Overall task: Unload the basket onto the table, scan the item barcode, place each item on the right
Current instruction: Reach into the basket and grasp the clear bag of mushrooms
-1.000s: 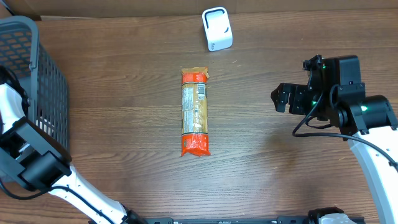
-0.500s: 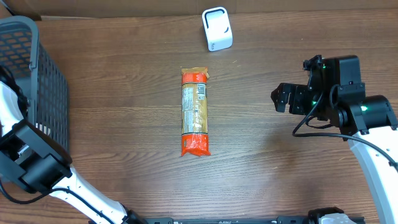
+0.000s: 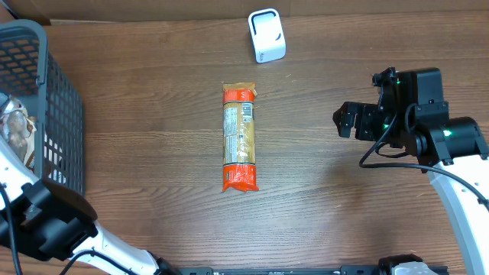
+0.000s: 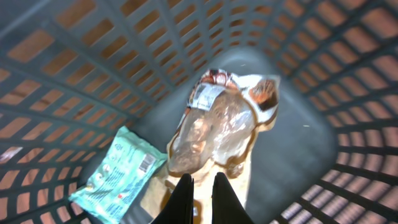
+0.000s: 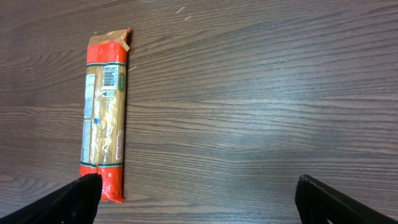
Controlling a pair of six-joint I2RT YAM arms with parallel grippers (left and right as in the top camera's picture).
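Note:
My left gripper (image 4: pixel 203 186) is above the grey basket (image 3: pixel 61 99), its fingers shut over the near end of a clear bag with a brown and white label (image 4: pixel 217 124). That bag (image 3: pixel 15 126) also shows at the basket's left side in the overhead view. A long orange pasta pack (image 3: pixel 239 137) lies in the middle of the table, barcode label up (image 5: pixel 104 118). The white scanner (image 3: pixel 267 36) stands at the far edge. My right gripper (image 3: pixel 348 121) hovers open to the right of the pack, nothing between its fingers (image 5: pixel 196 185).
A teal packet (image 4: pixel 118 171) lies on the basket floor to the left of the clear bag. The basket's lattice walls (image 4: pixel 93 74) close in all round the clear bag. The wood table (image 3: pixel 153 183) spreads between basket and pack.
My left gripper has closed and is now above the clear bag, and the bag has come into the overhead view at the basket's left. The left arm rose. The right arm stayed still.

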